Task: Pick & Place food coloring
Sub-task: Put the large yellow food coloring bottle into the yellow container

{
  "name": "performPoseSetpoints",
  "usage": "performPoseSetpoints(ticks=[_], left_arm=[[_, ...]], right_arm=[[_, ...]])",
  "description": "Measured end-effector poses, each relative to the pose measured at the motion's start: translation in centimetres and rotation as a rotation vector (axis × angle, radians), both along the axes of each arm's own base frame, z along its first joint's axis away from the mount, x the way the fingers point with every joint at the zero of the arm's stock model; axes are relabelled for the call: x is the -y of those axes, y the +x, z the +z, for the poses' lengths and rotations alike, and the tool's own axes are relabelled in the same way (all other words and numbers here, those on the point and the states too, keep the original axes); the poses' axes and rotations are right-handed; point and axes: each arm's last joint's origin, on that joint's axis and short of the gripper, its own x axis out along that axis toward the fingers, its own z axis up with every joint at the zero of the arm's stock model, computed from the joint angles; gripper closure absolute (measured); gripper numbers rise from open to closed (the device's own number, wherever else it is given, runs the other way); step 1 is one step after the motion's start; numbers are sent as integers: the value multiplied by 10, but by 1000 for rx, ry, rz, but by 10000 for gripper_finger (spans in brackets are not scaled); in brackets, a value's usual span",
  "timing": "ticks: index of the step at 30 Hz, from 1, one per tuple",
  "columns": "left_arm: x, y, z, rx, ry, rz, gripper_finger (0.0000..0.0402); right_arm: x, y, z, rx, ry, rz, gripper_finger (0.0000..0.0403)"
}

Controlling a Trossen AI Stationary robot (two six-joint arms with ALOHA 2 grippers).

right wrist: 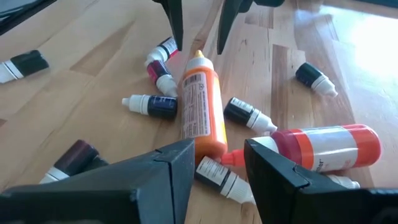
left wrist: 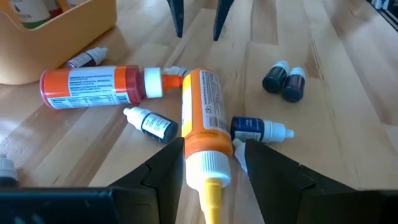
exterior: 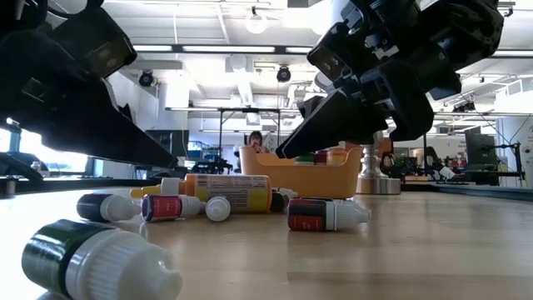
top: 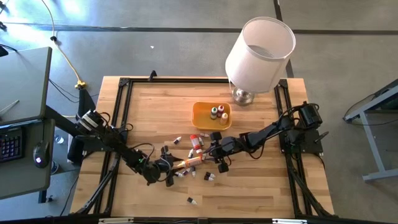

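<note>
Two large orange bottles (left wrist: 202,121) (left wrist: 93,87) lying on the bench (top: 155,106); one orange tray (top: 202,115) holding three bottles (top: 218,113); small food coloring bottles (left wrist: 149,123) scattered, roughly ten; one lamp (top: 258,50); two arms.

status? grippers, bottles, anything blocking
Both grippers open, left and right, straddling opposite ends of the orange bottle. Small bottles scattered around; three in tray. Nothing blocking.

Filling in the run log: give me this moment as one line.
left gripper: open, straddling orange bottle's cap end | right gripper: open, at its base | tray: three bottles inside
</note>
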Motion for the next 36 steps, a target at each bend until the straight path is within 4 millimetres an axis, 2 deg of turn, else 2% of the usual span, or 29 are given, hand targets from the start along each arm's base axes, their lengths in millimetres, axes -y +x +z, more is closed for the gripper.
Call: performPoseSetpoints(ticks=[18, 36], left_arm=[[-1, 1, 2, 32, -8, 68, 236], [2, 4, 3, 3, -8, 21, 236]], right_arm=[[0, 0, 0, 7, -7, 5, 270], [-3, 0, 0, -11, 86, -44, 270]])
